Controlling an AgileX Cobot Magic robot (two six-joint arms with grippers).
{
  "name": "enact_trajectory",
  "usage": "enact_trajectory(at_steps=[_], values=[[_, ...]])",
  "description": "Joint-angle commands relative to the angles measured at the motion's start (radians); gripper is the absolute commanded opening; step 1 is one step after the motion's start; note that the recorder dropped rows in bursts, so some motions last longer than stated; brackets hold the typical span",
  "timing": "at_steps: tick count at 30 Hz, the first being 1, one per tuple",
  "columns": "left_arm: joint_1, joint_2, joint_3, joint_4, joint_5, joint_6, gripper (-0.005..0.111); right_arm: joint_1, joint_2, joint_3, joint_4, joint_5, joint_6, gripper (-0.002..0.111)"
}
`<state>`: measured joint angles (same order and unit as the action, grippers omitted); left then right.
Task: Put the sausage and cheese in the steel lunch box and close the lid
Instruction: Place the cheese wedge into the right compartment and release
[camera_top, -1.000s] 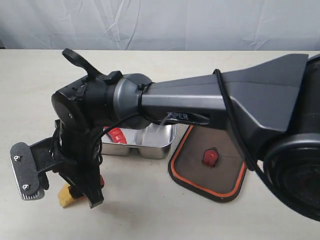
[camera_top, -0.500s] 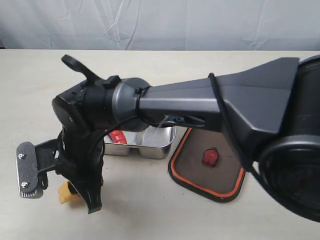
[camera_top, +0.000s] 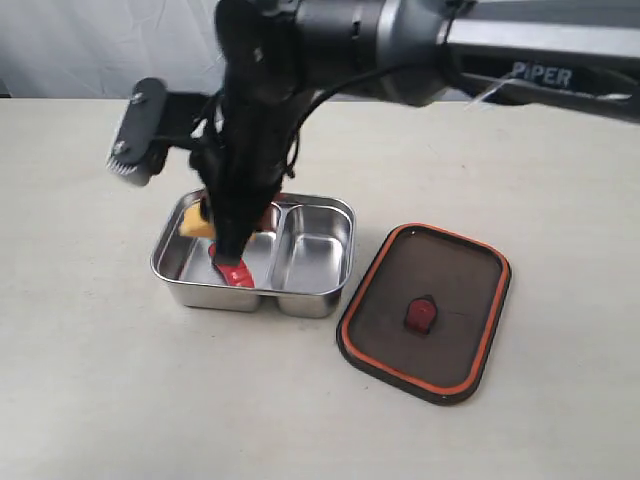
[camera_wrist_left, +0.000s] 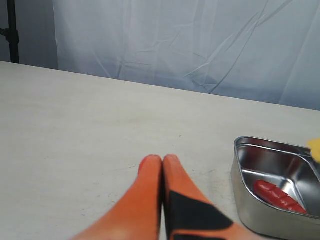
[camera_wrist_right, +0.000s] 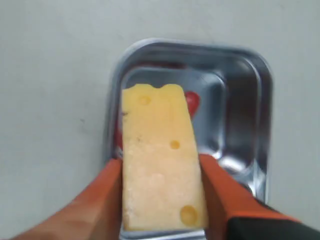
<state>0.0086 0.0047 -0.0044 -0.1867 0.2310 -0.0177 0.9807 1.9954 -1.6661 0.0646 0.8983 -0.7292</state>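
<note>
Now over the box: cheese held above the sausage's compartment

Your right hand (camera_wrist_right: 159, 160) is clamped on the cheese (camera_wrist_right: 160, 170), one orange finger against each long side. It hangs over the left compartment of the steel lunch box (camera_top: 330, 215). The sausage (camera_top: 232, 272) already lies in that compartment, close to the divider (camera_top: 270, 262). From the right wrist view only a red sliver of it peeks past the wedge. You cannot tell whether the cheese touches the steel.

Your left hand (camera_wrist_left: 162, 165) has its fingers pressed together with nothing between them. It is held over the bare desk (camera_top: 100, 400), near one end of the box.

The lid (camera_top: 450, 275) lies on the desk just right of the box, orange seal upward, with its red valve (camera_top: 420, 314) at the centre. A pale curtain (camera_top: 100, 50) closes off the far edge.

In the exterior view the right arm's wrist and hand cover the far-right part of the left compartment and most of the cheese.

Half a second ago that hand was down at the near left of the desk, in front of the box, with the arm stretched across it. It has since risen and carried the cheese farther back, over the box. Box, lid and sausage sit where they were.
</note>
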Motion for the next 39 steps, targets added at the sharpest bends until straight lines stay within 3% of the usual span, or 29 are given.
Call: enact_trajectory(at_steps=[1, 6, 13, 15, 21, 24, 35, 39], values=[[-0.001, -0.005, 0.004, -0.005, -0.001, 0.002, 0.000, -0.117, -0.016, -0.006, 0.008, 0.053, 0.150, 0.000], [-0.001, -0.005, 0.004, -0.005, -0.001, 0.002, 0.000, -0.199, -0.013, 0.006, 0.095, 0.088, 0.172, 0.000], [-0.001, -0.005, 0.004, -0.005, -0.001, 0.002, 0.000, -0.212, 0.028, 0.006, 0.103, 0.127, 0.194, 0.001], [-0.001, -0.005, 0.004, -0.005, -0.001, 0.002, 0.000, -0.212, 0.055, 0.006, 0.097, 0.154, 0.206, 0.006], [-0.001, -0.005, 0.004, -0.005, -0.001, 0.002, 0.000, -0.212, 0.111, 0.006, 0.111, 0.181, 0.206, 0.037], [-0.001, -0.005, 0.004, -0.005, -0.001, 0.002, 0.000, -0.212, 0.113, 0.006, 0.118, 0.174, 0.206, 0.046], [-0.001, -0.005, 0.004, -0.005, -0.003, 0.002, 0.000, -0.212, 0.102, 0.006, 0.116, 0.164, 0.208, 0.048], [-0.001, -0.005, 0.004, -0.005, -0.003, 0.002, 0.000, -0.212, 0.070, 0.006, 0.080, 0.141, 0.208, 0.055]])
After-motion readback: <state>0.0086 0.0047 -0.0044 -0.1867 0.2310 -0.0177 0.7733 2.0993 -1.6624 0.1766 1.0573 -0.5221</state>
